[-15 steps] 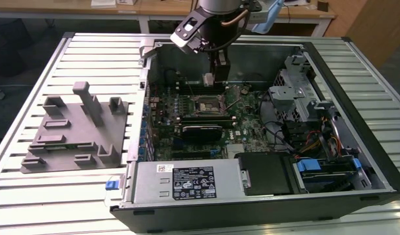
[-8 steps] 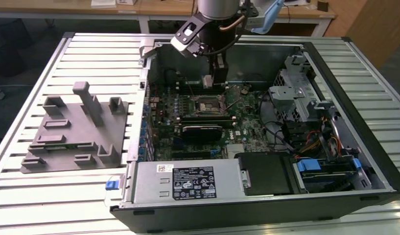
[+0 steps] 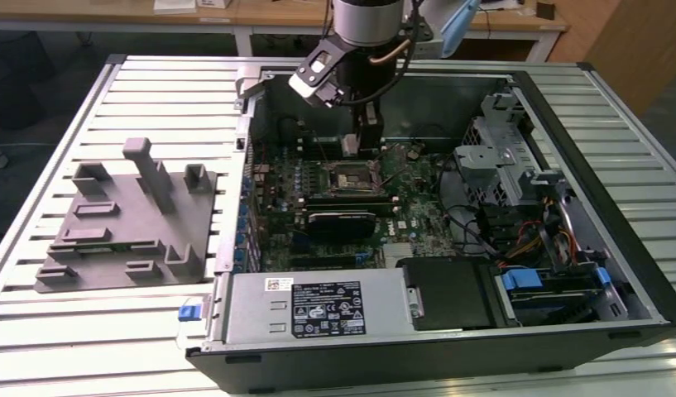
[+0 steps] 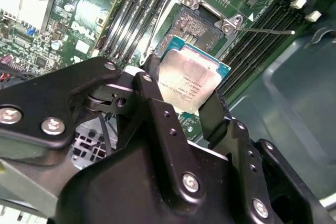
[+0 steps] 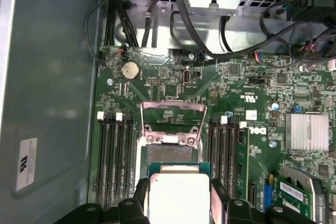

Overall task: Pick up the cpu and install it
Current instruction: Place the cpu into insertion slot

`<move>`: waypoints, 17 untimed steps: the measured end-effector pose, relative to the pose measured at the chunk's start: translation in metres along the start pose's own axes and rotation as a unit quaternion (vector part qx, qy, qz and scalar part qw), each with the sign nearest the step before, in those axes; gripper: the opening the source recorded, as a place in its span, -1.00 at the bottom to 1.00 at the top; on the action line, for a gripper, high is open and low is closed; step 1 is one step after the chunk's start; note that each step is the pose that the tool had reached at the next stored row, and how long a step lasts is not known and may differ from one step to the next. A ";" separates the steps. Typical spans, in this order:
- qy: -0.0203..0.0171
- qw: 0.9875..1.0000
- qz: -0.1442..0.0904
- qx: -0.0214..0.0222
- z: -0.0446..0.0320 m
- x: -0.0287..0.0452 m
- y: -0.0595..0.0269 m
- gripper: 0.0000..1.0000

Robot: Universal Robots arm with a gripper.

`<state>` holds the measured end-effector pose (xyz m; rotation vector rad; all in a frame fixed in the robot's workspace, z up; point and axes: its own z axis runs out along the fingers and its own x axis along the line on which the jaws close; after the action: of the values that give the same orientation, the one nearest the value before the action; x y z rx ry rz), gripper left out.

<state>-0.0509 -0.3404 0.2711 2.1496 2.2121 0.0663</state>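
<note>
The cpu (image 4: 191, 77) is a small square chip with a pale metal top and a green rim, and my gripper (image 4: 182, 88) is shut on two of its opposite edges. In the first wrist view the cpu (image 5: 178, 195) hangs between the black fingers (image 5: 140, 199), partly over the near side of the open socket (image 5: 173, 153), whose load plate (image 5: 173, 115) is lifted. The socket (image 4: 198, 27) shows bare contacts, with its thin lever (image 4: 268, 31) swung out. In the exterior view the gripper (image 3: 366, 142) reaches down into the computer case just behind the socket (image 3: 347, 175).
Memory slots (image 5: 113, 161) flank the socket on both sides. Case walls (image 3: 249, 141), a drive cage (image 3: 503, 157) with cables and a power supply (image 3: 315, 308) surround the board. A grey fixture (image 3: 128, 223) stands on the slatted table at the exterior view's left.
</note>
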 end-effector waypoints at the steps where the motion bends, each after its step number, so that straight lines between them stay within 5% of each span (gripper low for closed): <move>1: 0.000 1.000 0.000 0.000 0.0018 0.0000 -0.0001 0.08; 17: 0.000 1.000 0.000 0.000 0.0207 0.0002 -0.0014 0.08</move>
<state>-0.0509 -0.3404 0.2503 2.1495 2.2121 0.0663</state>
